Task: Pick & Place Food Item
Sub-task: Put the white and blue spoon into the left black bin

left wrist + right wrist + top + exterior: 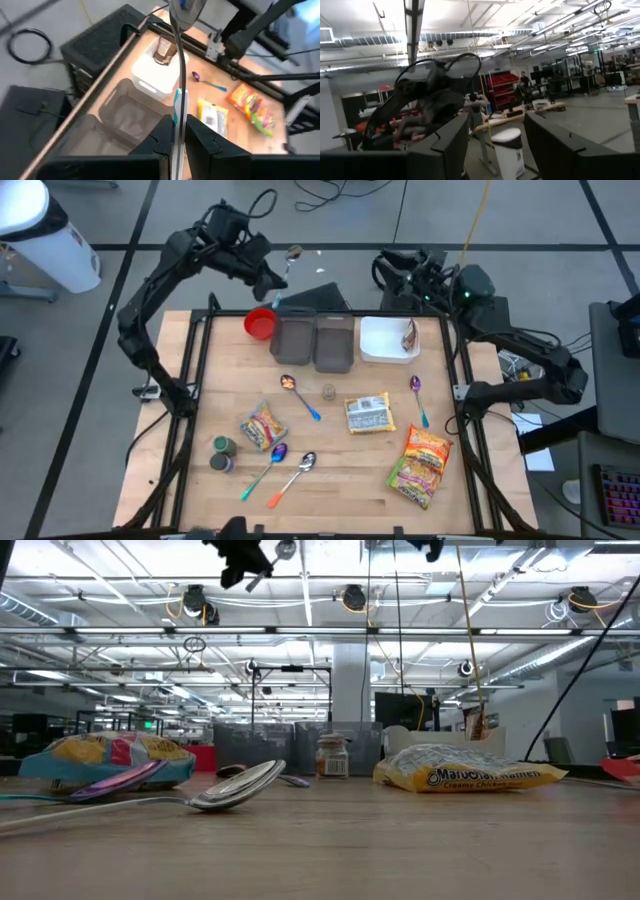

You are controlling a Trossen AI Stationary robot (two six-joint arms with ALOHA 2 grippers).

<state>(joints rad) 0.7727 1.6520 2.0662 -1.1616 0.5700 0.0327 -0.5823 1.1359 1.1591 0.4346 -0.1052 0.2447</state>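
Observation:
My left gripper [277, 280] hangs high over the table's far edge, behind the grey bins [314, 342], shut on a metal spoon [181, 60] with a teal handle. My right gripper [392, 268] is raised behind the white bin [383, 342]. It stands open with nothing between its fingers [495, 135] and points up into the room. A brown food packet [409, 335] stands in the white bin. Four noodle packets [368, 413] [420, 463] [263, 427] lie flat on the table. My left gripper pinches the spoon's teal handle [176, 107] between its two fingers. The spoon runs across the fingers, and its bowl [184, 10] sticks out to one side. It is lifted clear, high above the bins.
A red cup [260, 323] stands left of the grey bins. Several more spoons [300, 396] [418, 398] [262, 470] [295, 476] lie on the table. A small jar [328, 391] stands mid-table and two jars [222, 452] near the left edge.

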